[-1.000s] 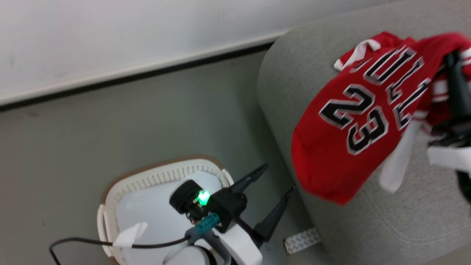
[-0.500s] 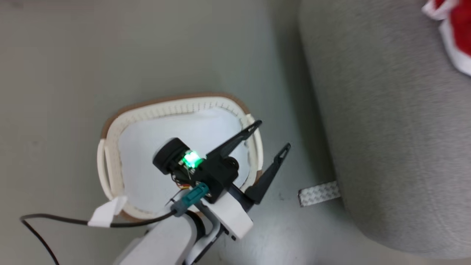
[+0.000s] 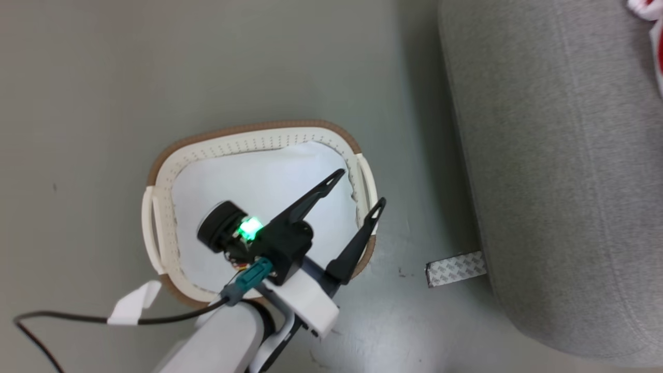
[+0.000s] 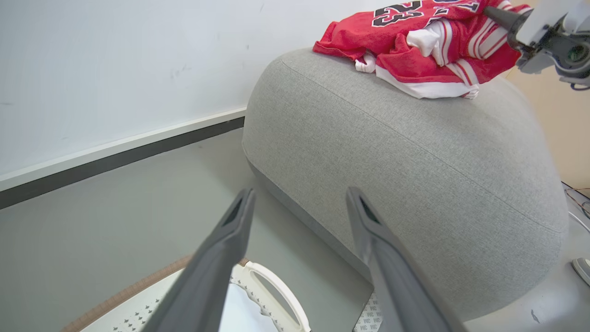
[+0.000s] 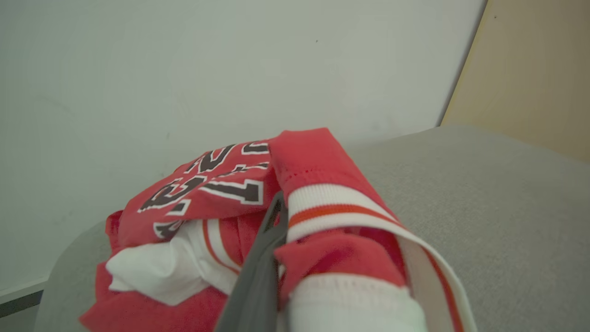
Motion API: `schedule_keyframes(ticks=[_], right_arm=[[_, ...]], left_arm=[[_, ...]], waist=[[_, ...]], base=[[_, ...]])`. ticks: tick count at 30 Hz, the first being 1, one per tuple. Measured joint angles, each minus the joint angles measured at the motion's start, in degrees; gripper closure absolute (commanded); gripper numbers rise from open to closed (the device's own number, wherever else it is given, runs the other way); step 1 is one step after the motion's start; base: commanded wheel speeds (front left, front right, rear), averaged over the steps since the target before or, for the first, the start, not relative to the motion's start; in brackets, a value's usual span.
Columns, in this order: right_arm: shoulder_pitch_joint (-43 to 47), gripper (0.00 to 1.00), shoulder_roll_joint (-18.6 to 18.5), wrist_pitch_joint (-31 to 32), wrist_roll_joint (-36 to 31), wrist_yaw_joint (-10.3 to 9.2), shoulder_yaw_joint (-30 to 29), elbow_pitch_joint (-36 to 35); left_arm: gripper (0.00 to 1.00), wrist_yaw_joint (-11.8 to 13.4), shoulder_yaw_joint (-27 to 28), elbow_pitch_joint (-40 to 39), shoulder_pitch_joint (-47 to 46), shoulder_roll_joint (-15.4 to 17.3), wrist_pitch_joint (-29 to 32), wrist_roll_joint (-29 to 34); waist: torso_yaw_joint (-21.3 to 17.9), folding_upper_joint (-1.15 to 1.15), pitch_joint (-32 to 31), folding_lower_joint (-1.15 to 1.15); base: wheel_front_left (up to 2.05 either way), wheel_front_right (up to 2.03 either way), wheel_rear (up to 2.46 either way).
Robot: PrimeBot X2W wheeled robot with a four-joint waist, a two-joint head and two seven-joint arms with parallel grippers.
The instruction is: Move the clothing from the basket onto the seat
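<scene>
right gripper (image 5: 275,210) clamps the clothing (image 4: 405,41) atop the seat (image 4: 415,152); left gripper (image 3: 360,187) gapes empty over the basket (image 3: 248,135), well apart

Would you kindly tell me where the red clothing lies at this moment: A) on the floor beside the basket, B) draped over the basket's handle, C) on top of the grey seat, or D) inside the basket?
C: the left wrist view shows the red clothing piled on top of the grey seat, while the head view shows the basket holding a white pad and nothing red.
</scene>
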Motion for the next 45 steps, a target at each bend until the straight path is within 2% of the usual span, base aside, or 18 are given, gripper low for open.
schedule_keyframes(ticks=[3, 6, 12, 18, 24, 28, 36, 45], right_arm=[[6.39, 0.00, 3.98, -0.11, 2.25, 0.00, 2.30, -0.78], [13.22, 0.00, 5.99, -0.26, 2.56, 0.00, 3.02, -6.15], [25.72, 0.00, 13.05, -0.25, 1.53, 0.00, 4.75, -17.29], [35.77, 0.00, 15.94, -0.26, -3.88, 0.00, 7.61, -27.21], [42.62, 0.00, 17.08, -0.27, -10.59, 0.00, 10.96, -33.88], [46.55, 0.00, 17.77, -0.38, -13.49, 0.00, 12.85, -35.81], [52.92, 0.00, 18.60, -0.38, -14.86, 0.00, 16.84, -34.59], [54.26, 0.00, 18.92, -0.38, -16.10, 0.00, 20.86, -30.44]], left_arm=[[0.00, 0.69, 0.43, 0.47, 1.66, 0.53, -0.41, -0.53], [0.00, 2.08, 1.47, 0.67, 3.43, 0.89, -1.31, -1.03], [0.00, 5.00, 4.57, 2.00, 7.85, 1.60, -4.57, -3.39], [0.00, 7.34, 7.73, 6.00, 12.93, 0.97, -10.07, -6.78], [0.00, 9.05, 10.18, 12.11, 19.25, 0.12, -13.25, -8.18], [0.00, 10.14, 12.89, 15.00, 23.48, -1.04, -13.78, -9.24], [0.00, 10.46, 20.58, 15.16, 31.30, -3.92, -13.93, -8.21], [0.00, 8.45, 27.33, 13.97, 35.00, -6.59, -13.93, -4.12]], waist=[[-0.78, 0.00, -1.53, 0.00], [-1.53, 0.00, -3.58, -0.01], [-2.93, 0.00, -8.84, -0.01], [-3.36, 0.00, -15.99, -0.02], [-2.20, 0.00, -23.52, -0.03], [-0.43, 0.00, -27.94, -0.03], [4.08, 0.00, -34.92, -0.03], [8.34, 0.00, -38.32, -0.02]], base=[[0.00, 0.00, 0.00], [0.00, 0.00, 0.00], [0.00, 0.00, 0.00], [0.00, 0.00, 0.00], [0.00, 0.00, 0.00], [0.00, 0.00, 0.00], [0.00, 0.00, 0.00], [0.00, 0.00, 0.00]])
